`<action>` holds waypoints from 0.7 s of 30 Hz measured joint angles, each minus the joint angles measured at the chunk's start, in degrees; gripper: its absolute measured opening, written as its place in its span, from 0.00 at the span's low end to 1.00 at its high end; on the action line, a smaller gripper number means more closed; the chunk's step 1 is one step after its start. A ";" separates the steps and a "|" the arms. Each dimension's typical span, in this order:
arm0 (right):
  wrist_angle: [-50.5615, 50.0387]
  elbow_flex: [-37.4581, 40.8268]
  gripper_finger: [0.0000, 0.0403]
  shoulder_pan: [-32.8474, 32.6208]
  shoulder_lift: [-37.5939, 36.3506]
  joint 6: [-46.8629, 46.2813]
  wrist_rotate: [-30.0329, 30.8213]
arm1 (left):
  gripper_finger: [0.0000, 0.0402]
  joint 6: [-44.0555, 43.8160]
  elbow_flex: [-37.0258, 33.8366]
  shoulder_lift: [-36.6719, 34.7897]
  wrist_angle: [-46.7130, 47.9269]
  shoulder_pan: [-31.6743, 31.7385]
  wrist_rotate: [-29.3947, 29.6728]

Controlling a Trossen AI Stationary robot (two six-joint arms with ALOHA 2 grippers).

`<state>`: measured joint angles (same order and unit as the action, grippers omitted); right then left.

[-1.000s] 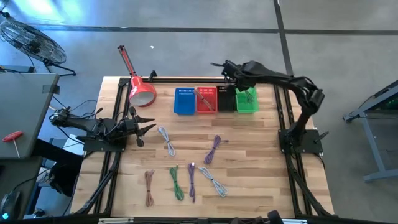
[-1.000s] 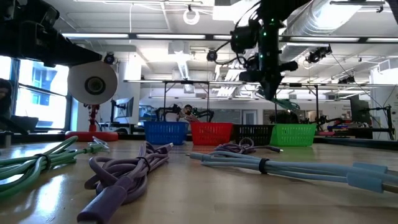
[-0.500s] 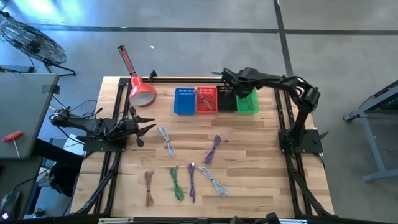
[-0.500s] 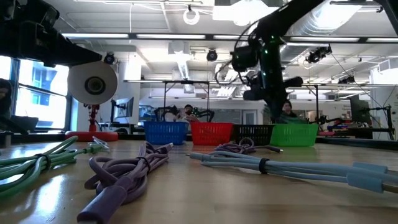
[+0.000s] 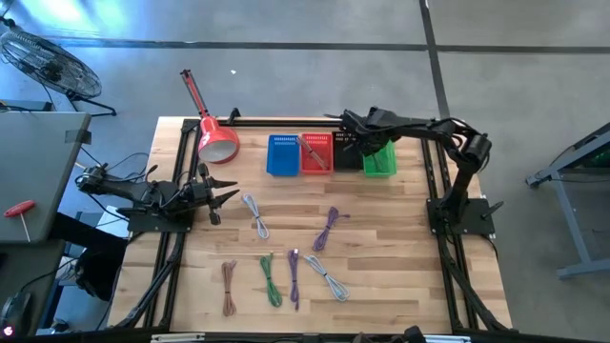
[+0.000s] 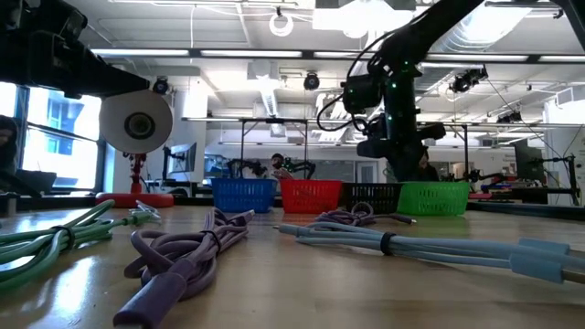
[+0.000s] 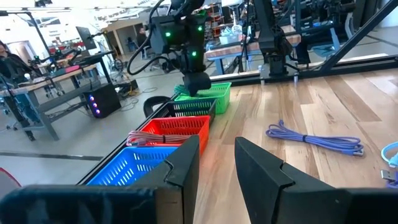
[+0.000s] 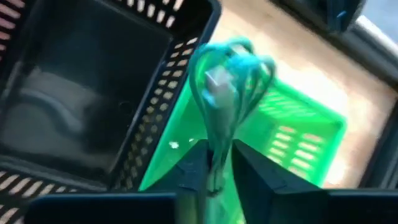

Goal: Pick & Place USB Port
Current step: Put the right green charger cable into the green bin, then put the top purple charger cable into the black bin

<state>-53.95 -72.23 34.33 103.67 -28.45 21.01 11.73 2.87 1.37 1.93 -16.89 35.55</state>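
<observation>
Hovering over the far row of baskets, the right end effector (image 8: 211, 168) pinches a looped green cable with a pale plug (image 8: 227, 81) between nearly closed fingers, right above the green perforated plastic basket (image 5: 379, 159). That basket sits at the right end of the row, touching the black slotted basket (image 5: 347, 155), with the red basket (image 5: 315, 154) and the blue basket (image 5: 283, 155) further left. I judge this cable's delivery almost finished: it only needs releasing into the green basket. A reddish cable already lies in the red one.

Much is left. On the pale wooden plank worktop (image 5: 381, 248) lie bundled, rubbery-looking cables: a grey one (image 5: 255, 215), a purple one (image 5: 327, 227), a brown one (image 5: 229, 286), a green one (image 5: 271, 279), a second purple one (image 5: 294, 276) and a second grey one (image 5: 326, 278).

Resting at the left edge of the worktop, the left end effector (image 7: 214, 171) is idle, its blocky dark fingers slightly apart and holding nothing.
</observation>
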 joint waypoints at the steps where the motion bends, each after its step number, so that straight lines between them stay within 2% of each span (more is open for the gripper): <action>1: -0.16 0.00 0.22 -0.22 -0.01 0.20 0.61 | 0.25 0.00 0.00 0.00 0.00 0.00 0.00; 5: -0.38 0.00 0.31 -1.20 -0.03 0.42 2.16 | 0.25 0.00 -0.04 0.00 0.00 0.00 0.00; 9: -0.42 0.00 0.36 -2.01 -1.52 1.56 1.87 | 0.25 0.59 -0.04 0.00 0.00 -0.01 0.00; 15: -0.33 -0.02 0.37 -3.86 -9.96 3.30 -0.10 | 0.25 1.38 -0.04 0.00 0.57 0.00 0.00; 18: 0.60 -0.07 0.37 -5.96 -16.14 6.20 -4.36 | 0.25 1.46 -0.04 0.00 0.66 -0.01 0.00; 21: 3.01 -0.11 0.37 -9.71 -21.61 12.67 -12.69 | 0.25 1.53 -0.04 0.00 0.68 0.00 -0.02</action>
<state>-50.94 -72.34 24.62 82.05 -15.78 8.32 13.26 2.83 1.37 2.61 -16.89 35.53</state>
